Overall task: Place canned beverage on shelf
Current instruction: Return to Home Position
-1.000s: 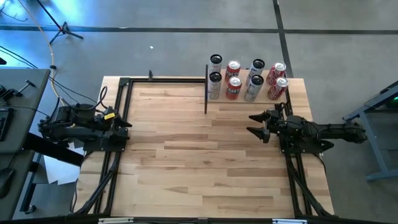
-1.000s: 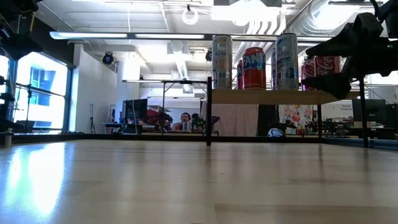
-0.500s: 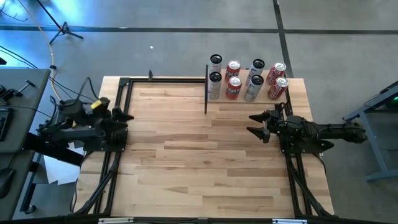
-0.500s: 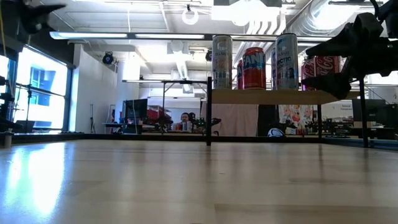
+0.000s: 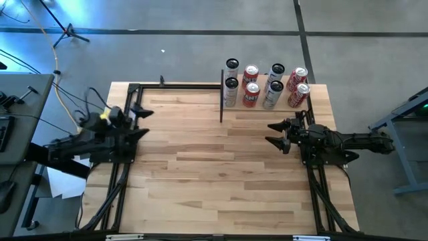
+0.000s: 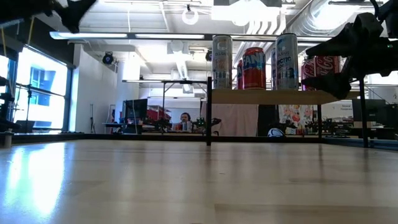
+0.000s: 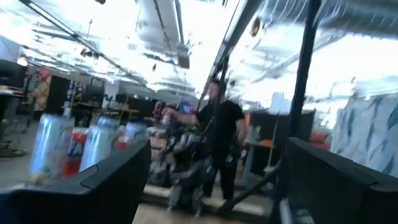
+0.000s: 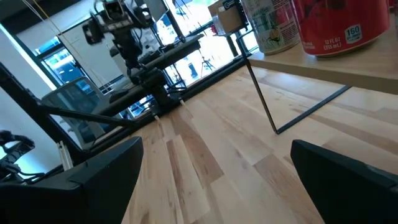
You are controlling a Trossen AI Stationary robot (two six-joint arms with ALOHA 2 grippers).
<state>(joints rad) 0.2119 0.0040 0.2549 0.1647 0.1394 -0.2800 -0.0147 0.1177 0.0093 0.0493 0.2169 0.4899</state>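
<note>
Rear cans (image 5: pixel 251 71) are half hidden in low view. Pale shelf (image 6: pixel 267 96) near the right jaws carries eight; left jaws and right jaws gape, empty.

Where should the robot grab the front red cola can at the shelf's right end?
The red cola can stands upright, another can close behind: pinch its round side above the middle, the open right gripper coming level from its unblocked front, likely.

Shelf (image 5: pixel 287 102) on table (image 5: pixel 221 167) (at one corner), bearing eight cans (image 5: pixel 252 94).
</note>
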